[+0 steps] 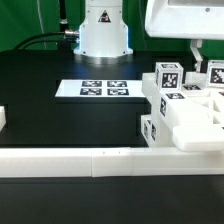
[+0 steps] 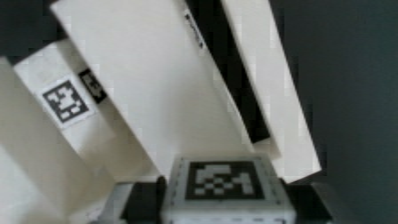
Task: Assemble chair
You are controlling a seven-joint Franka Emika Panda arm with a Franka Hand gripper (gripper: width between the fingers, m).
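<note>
The chair parts are chunky white pieces with black-and-white tags, clustered at the exterior view's right (image 1: 180, 105). My gripper (image 1: 204, 55) hangs over the back of this cluster. In the wrist view the gripper (image 2: 222, 200) is shut on a small white tagged piece (image 2: 221, 180). Dark fingers (image 2: 150, 198) press both of its sides. Beyond it lie long white slabs (image 2: 160, 90), one carrying a tag (image 2: 68, 97), with a dark gap between two of them. In the exterior view a tagged post (image 1: 215, 72) stands right beside the finger. I cannot tell if it is the held piece.
The marker board (image 1: 105, 89) lies flat mid-table in front of the robot base (image 1: 103, 30). A long low white border wall (image 1: 90, 160) runs along the front. A small white piece (image 1: 3, 118) sits at the exterior view's left edge.
</note>
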